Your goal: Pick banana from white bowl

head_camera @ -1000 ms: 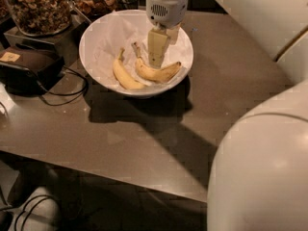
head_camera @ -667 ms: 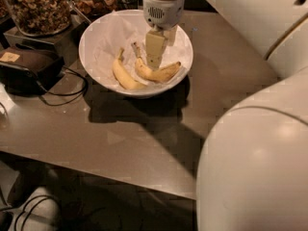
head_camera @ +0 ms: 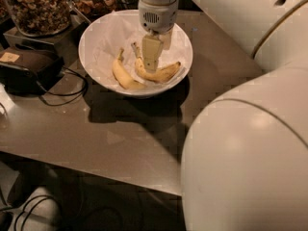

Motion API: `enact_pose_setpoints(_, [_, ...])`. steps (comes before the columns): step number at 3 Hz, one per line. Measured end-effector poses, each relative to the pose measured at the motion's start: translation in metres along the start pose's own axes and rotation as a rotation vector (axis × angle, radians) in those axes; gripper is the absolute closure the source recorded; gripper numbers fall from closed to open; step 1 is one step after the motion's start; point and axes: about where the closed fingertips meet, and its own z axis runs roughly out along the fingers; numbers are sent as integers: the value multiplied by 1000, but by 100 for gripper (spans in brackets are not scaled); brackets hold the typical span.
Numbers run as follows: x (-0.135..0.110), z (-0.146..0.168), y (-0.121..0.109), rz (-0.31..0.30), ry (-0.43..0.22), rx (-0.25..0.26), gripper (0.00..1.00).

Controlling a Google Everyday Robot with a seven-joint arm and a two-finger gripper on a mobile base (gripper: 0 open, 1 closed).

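Note:
The white bowl (head_camera: 96,37), lined with crinkled white paper, stands at the back of the dark table. Two bananas lie in it. The speckled banana (head_camera: 163,74) lies on the right, its dark blunt end pointing right and its thin stem toward the bowl's middle. A paler banana (head_camera: 124,76) lies to its left. My gripper (head_camera: 158,59) hangs straight down into the bowl, open. Its front finger (head_camera: 150,52) is just over the stem half of the speckled banana and hides part of it. The rear finger is behind it.
Glass jars of nuts (head_camera: 36,6) stand behind the bowl at the back left. A dark pouch (head_camera: 29,69) with a black cable (head_camera: 67,97) lies left of the bowl. My large white arm (head_camera: 250,143) fills the right side. The table's front edge runs across the bottom.
My gripper has moved slightly left and lower into the bowl, closer to the speckled banana. The bananas and the bowl have not moved.

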Motion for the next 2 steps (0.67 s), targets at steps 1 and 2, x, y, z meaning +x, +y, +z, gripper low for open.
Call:
enact_pose_setpoints(1, [-2, 7, -1, -6, 13, -11, 36])
enact_pose_setpoints(2, [-6, 14, -3, -18, 20, -25, 39])
